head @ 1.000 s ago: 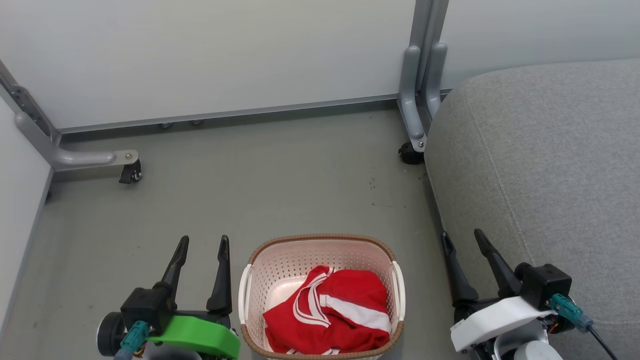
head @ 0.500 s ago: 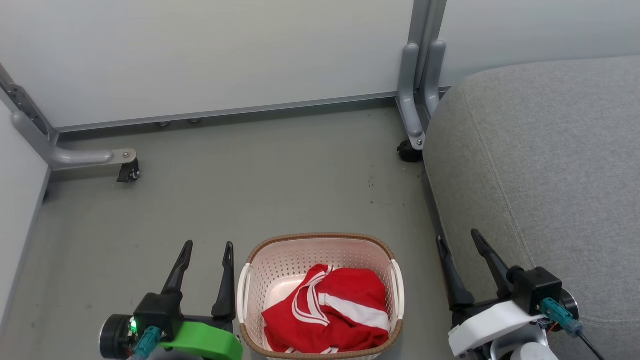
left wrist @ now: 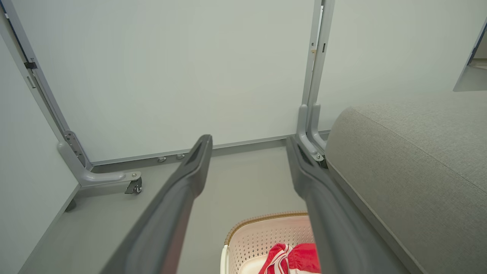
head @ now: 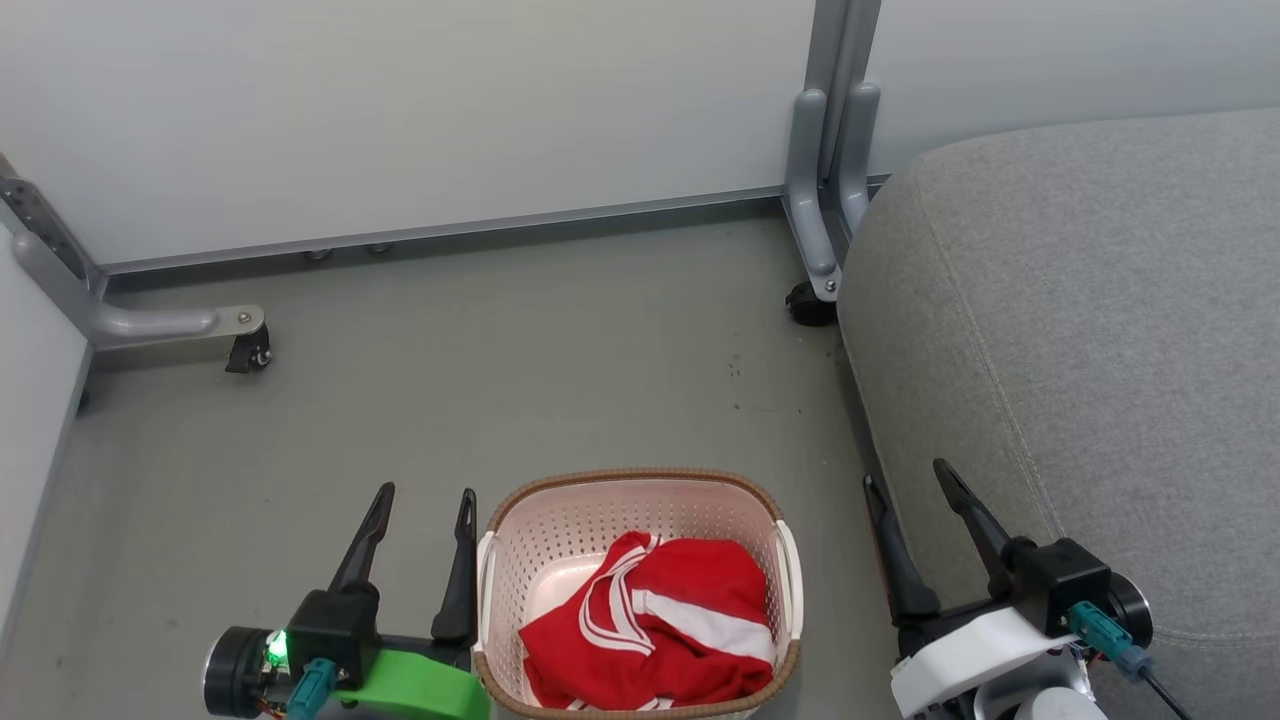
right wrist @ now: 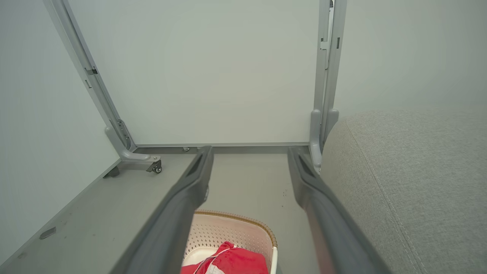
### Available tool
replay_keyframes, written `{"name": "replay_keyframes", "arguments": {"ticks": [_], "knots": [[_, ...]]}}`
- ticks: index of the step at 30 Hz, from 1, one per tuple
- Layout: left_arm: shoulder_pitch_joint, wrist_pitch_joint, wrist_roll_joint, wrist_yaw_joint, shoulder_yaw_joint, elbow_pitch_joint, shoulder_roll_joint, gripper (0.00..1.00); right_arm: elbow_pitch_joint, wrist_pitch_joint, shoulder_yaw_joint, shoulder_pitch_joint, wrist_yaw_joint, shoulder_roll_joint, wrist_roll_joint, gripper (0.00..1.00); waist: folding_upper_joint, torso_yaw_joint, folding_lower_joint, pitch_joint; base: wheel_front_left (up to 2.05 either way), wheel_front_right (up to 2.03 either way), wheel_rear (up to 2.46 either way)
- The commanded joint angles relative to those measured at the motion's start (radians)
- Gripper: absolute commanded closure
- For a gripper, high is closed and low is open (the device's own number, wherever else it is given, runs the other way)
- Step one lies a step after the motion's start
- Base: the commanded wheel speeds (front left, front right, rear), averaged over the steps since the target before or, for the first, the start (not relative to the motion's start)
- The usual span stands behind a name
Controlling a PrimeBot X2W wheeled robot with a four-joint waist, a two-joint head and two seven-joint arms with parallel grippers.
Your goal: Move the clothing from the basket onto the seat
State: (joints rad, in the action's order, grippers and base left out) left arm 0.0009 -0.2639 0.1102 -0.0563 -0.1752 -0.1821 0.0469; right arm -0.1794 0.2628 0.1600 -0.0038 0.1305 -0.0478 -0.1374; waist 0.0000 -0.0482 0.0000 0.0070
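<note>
— Slightly nearer the basket (head: 640, 474) now, both of them: left hand (head: 426, 492) and right hand (head: 904, 473), each spread wide, holding nothing.
— And the clothing (head: 650, 620)?
— Heaped in the basket, untouched; none on the seat (head: 1100, 300) yet. The reach looks about to start.

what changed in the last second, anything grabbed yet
The head camera shifted a little, so the whole scene slid left. Against the basket, the left gripper edged right, nearer its rim; the right gripper hardly moved. Nothing was taken hold of: both stay open, and the clothing lies in the basket as before.
</note>
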Motion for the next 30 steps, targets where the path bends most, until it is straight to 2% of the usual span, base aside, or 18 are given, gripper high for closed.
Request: {"name": "replay_keyframes", "arguments": {"ticks": [1,20,30], "knots": [[0.014,-0.001,-0.002,0.003,-0.001,-0.002,0.006,0.00,0.002,0.003,0.001,0.013,0.000,-0.005,-0.001,0.00,0.0000,-0.001,0.0000,0.000,0.00,0.00,0.00],[0.010,-0.001,0.000,0.014,-0.005,-0.021,0.006,0.00,-0.001,0.003,0.004,0.004,0.000,-0.004,0.009,0.00,0.0000,-0.030,0.0000,0.032,0.00,0.00,0.00],[-0.093,-0.001,-0.005,-0.027,-0.002,-0.081,0.006,0.00,0.058,0.003,-0.022,-0.092,0.000,-0.004,0.015,0.00,0.0000,-0.094,0.0000,0.245,0.00,0.00,0.00]]}}
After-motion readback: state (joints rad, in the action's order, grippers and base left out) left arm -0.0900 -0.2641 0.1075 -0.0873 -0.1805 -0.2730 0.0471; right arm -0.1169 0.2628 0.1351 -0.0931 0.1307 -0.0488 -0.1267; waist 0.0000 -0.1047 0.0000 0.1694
